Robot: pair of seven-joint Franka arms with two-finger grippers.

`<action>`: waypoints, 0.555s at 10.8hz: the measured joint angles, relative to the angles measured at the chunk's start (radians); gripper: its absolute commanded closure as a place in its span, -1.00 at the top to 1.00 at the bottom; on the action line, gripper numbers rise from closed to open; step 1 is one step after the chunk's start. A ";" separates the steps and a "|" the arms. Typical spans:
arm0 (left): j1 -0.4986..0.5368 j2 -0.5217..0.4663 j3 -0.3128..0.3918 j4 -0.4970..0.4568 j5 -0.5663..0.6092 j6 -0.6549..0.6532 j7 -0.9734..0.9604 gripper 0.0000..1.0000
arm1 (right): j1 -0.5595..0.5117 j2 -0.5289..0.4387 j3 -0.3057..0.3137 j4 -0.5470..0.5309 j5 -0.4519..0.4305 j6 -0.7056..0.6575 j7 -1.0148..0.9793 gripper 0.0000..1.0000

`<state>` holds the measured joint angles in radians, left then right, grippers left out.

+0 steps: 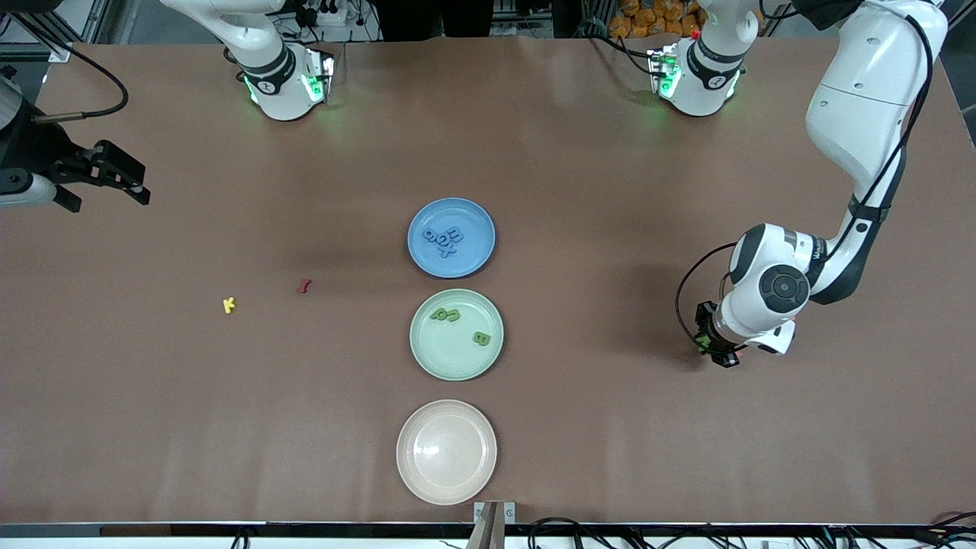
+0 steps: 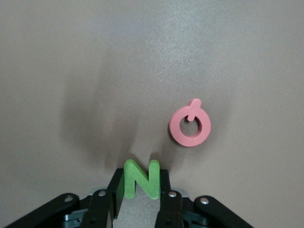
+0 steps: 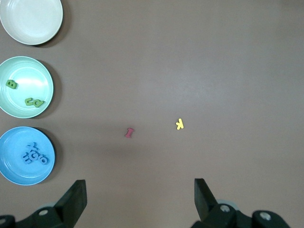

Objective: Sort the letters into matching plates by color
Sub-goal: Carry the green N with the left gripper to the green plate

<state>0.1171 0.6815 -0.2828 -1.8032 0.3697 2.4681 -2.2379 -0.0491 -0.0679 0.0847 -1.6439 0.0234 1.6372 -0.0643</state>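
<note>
Wrist view alone shows left tool (image 2: 141, 190) clamping green N (image 2: 141, 178) beside pink letter (image 2: 190, 125).

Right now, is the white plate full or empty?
Empty. The white plate shows only its bare inside, while the blue plate and the green plate hold letters.

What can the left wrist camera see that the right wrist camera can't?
Only the left wrist view shows the left tool shut on a green N, with a pink O-shaped letter lying on the table beside it.

Only the right wrist view shows the open right tool, the blue plate with blue letters, the mint green plate with green letters, the cream-white plate, a dark red letter and a yellow letter.

Both show the brown table.
</note>
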 measured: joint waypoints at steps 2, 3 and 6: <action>0.000 0.000 0.000 0.001 0.000 0.000 0.000 -1.00 | 0.005 0.000 0.000 0.000 0.000 0.000 0.000 1.00; 0.000 0.000 0.000 0.001 0.000 0.000 0.000 -1.00 | 0.008 0.000 -0.001 0.001 0.000 0.000 0.000 1.00; -0.001 -0.001 -0.011 0.008 0.000 0.004 0.000 -1.00 | 0.011 0.000 -0.011 0.001 0.000 0.000 0.000 1.00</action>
<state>0.1160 0.6800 -0.2942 -1.7949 0.3697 2.4722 -2.2383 -0.0386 -0.0675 0.0737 -1.6432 0.0230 1.6369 -0.0643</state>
